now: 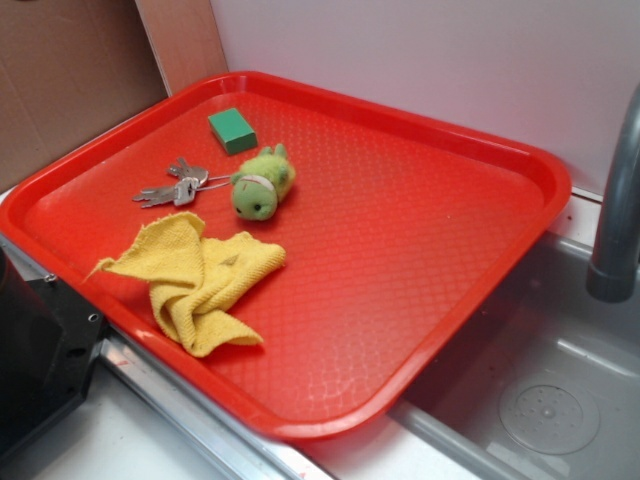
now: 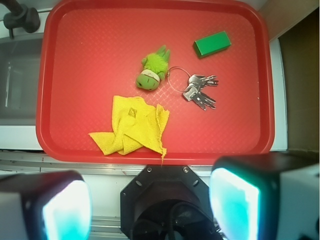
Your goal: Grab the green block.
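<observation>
Nearest the wrist camera, the gripper (image 2: pixel 150 205) fills the bottom of the frame: two pale fingertips (image 2: pixel 65 210), glowing cyan on their inner faces, stand spread wide apart with nothing between them, flanking a black mount, and they sit short of the tray's near rim. Beyond lies one red tray (image 2: pixel 50 75) with a waffle-textured floor, and on it four things, one of each. One crumpled yellow cloth (image 2: pixel 132 126) lies closest to the gripper, near the rim. One fuzzy lime-green plush toy (image 2: pixel 151 74) sits past the cloth, a pale band round it. One bunch of silver keys (image 2: pixel 199 91) lies just beside the toy on a thin wire ring that reaches the toy. One green block (image 2: pixel 212 44), dark and smooth-faced, rests flat at the far end of the tray, beyond the keys and apart from them, untouched. The exterior view shows the same four things, the green block (image 1: pixel 233 130) near the tray's back corner, and adds what the wrist view scarcely gives: a grey faucet pipe (image 1: pixel 617 210) and a steel sink basin (image 1: pixel 540 390) beside the tray, a white wall and brown cardboard behind. The gripper's fingertips cannot be made out there.
</observation>
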Action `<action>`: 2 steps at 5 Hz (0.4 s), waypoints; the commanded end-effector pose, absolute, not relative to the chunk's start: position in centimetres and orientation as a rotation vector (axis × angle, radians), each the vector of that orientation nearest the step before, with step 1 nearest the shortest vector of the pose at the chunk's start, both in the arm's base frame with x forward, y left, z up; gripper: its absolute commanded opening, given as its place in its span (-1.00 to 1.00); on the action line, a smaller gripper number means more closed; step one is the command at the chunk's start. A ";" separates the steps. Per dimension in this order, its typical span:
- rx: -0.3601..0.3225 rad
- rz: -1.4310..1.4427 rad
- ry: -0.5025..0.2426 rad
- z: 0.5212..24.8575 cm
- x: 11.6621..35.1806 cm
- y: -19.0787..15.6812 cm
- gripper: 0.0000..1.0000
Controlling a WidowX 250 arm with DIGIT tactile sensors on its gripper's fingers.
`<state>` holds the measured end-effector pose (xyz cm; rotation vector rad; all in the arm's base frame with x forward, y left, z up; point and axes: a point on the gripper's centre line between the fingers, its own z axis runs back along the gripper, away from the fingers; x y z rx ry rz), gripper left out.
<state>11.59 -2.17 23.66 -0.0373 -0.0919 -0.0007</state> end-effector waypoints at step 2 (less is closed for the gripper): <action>-0.047 0.250 -0.104 22.7 12.7 -0.8 1.00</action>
